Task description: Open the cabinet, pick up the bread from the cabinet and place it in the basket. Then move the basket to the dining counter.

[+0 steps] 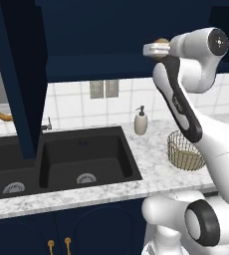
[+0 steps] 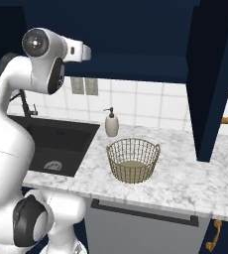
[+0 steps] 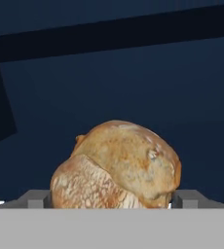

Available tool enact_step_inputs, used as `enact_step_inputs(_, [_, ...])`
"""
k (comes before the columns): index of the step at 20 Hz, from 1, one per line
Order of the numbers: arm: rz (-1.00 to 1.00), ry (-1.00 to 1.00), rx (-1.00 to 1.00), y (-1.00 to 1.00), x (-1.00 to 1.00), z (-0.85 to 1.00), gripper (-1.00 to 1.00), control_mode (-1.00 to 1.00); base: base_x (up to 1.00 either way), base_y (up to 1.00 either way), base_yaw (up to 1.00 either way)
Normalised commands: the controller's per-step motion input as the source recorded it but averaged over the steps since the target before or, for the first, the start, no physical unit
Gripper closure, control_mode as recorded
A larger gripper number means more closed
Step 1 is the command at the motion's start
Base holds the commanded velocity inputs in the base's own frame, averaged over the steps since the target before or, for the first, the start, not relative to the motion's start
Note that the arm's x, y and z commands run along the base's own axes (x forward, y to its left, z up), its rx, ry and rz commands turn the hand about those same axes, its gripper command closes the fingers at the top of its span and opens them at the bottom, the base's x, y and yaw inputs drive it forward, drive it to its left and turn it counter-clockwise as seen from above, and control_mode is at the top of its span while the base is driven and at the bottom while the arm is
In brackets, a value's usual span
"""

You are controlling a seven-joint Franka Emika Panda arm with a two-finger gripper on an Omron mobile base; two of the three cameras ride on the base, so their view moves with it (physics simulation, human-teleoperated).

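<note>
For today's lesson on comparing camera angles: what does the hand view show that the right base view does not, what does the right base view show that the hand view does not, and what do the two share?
Hand view alone: the bread, a golden-brown roll close up, held between the gripper's two finger tips.

Right base view alone: the basket standing on the marble counter, the soap dispenser behind it, the black sink, and the arm raised toward the cabinet.

Both: the dark navy inside of the cabinet, where the hand is reaching.
</note>
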Motion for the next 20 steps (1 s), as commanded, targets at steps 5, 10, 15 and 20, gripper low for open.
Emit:
enact_step_inputs(5, [-0.07,0.32,-0.05,-0.31,-0.74,0.04,1.00,-1.00,0.00,0.00,0.00])
enact_step_inputs(10, [-0.13,0.29,0.00,-0.25,-0.82,0.00,1.00,-1.00,0.00,0.00,0.00])
enact_step_inputs(15, [-0.10,0.06,0.00,-0.40,-0.38,-0.37,1.00,-1.00,0.00,0.00,0.00])
enact_step_inputs(20, [-0.10,0.07,0.00,-0.33,0.02,-0.85,1.00,-1.00,0.00,0.00,0.00])
